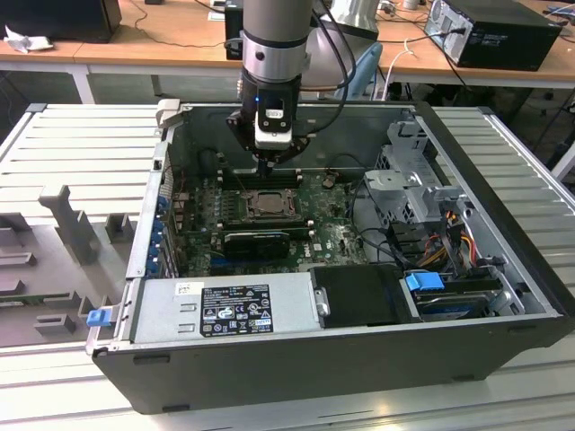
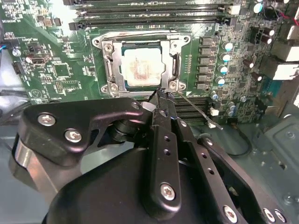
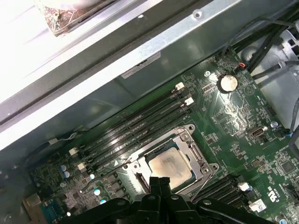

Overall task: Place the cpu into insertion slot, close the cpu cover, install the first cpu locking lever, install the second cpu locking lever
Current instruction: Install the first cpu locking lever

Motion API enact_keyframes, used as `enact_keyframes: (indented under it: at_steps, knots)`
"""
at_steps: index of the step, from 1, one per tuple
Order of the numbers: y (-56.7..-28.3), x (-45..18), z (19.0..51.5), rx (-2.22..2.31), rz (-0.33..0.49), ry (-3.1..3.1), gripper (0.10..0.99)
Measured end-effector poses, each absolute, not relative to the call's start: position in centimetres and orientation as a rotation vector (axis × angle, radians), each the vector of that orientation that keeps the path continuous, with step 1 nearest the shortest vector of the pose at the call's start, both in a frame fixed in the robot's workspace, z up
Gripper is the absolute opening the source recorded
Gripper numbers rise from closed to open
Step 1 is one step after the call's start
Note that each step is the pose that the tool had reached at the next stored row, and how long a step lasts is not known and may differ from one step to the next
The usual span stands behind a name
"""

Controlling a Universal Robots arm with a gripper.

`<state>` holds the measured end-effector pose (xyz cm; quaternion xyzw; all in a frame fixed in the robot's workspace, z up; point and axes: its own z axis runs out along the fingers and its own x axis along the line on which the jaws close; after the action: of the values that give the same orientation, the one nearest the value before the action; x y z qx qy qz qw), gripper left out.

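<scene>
The cpu [image 2: 143, 67] has a dull, smeared metal top, the cpu cover [image 2: 116, 65] bare grey metal, the gripper [image 2: 161, 95] matt black.

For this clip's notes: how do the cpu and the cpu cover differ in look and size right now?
The cpu is a solid square with a smeared, silvery-beige top; the cpu cover is a grey metal frame with a square cut-out. The cpu is smaller and shows through that cut-out; the cpu cover runs around its edges. Both lie flat at the insertion slot, parallel to the motherboard.
</scene>
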<state>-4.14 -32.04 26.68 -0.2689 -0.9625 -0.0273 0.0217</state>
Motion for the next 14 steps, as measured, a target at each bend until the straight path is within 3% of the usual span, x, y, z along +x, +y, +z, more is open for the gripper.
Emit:
enact_keyframes:
  at_steps: [14]
  knots:
    - [-32.04,-4.14,26.68,-0.717,-0.082,-3.011,0.106]
